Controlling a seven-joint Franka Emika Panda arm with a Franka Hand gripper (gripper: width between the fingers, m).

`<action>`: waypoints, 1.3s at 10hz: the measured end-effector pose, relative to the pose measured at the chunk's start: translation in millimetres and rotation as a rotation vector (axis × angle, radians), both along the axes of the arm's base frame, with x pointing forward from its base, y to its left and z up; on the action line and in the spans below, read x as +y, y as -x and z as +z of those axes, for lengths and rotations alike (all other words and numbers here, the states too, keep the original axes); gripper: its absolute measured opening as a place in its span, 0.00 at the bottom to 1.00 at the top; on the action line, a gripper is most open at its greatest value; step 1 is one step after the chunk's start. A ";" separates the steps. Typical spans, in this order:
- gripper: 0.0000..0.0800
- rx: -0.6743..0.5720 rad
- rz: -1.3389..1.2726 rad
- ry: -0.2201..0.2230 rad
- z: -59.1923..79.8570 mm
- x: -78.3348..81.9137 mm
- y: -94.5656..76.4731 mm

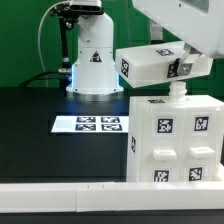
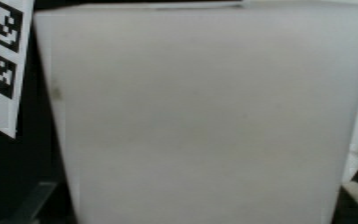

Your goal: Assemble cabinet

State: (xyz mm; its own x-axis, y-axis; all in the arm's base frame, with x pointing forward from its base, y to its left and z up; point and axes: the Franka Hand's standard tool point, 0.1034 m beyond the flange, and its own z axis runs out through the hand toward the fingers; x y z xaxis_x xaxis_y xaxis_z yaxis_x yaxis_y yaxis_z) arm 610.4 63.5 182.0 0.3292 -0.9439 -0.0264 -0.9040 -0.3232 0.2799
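Black tabletop (image 1: 40, 140) fills my exterior view, with the marker board (image 1: 90, 124) flat on it and a long white rail (image 1: 60, 200) along the near edge. I see the cabinet body (image 1: 172, 140) upright toward the exterior view's right, white with tags on its face. Just above it hangs a white tagged cabinet part (image 1: 150, 65), under the arm. The gripper is closed on that part; my wrist view is filled by a plain white panel (image 2: 202, 120)

The exterior view looks slightly down across the black table (image 1: 40, 105) toward the robot base (image 1: 93, 62) — the wrist view presses close against the shared white cabinet part (image 1: 150, 64) (image 2: 202, 115).
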 end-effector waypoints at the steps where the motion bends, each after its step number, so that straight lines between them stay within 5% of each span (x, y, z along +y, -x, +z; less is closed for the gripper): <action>1: 0.70 0.003 0.005 0.014 -0.1 -0.2 -0.2; 2: 0.70 0.009 0.043 0.078 1.4 5.3 -4.2; 4: 0.70 -0.033 0.068 0.088 10.6 19.3 -16.0; 6: 0.70 -0.149 0.087 0.047 19.6 28.1 -23.3; 7: 0.70 -0.178 0.098 -0.021 17.2 21.3 -15.5; 9: 0.70 -0.252 0.078 -0.087 14.2 9.4 -10.3; 10: 0.70 -0.247 0.080 -0.087 13.0 11.2 -8.5; 11: 0.70 -0.212 0.101 -0.042 7.2 12.0 -4.3; 13: 0.70 -0.213 0.130 -0.047 -2.7 5.1 -5.9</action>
